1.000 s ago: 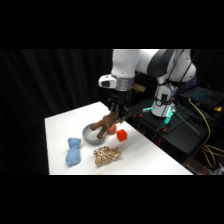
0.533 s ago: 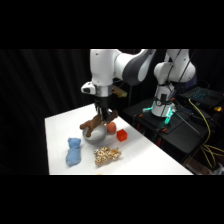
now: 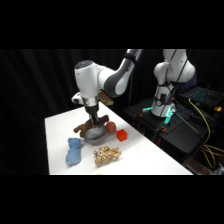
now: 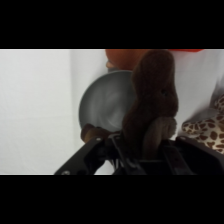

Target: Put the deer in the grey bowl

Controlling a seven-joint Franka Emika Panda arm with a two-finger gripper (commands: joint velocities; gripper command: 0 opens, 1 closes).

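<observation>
Your gripper point(image 3: 93, 121) has carried the deer point(image 4: 150, 107) leftward over the bowl point(image 4: 105, 102), fingers clamped on it; next lower and release.

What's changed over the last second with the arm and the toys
The tool carried the deer leftward over the grey bowl, from its right side toward its left. It holds the deer. The bowl shifted a little; blue plush, spotted plush and block stayed put.
</observation>
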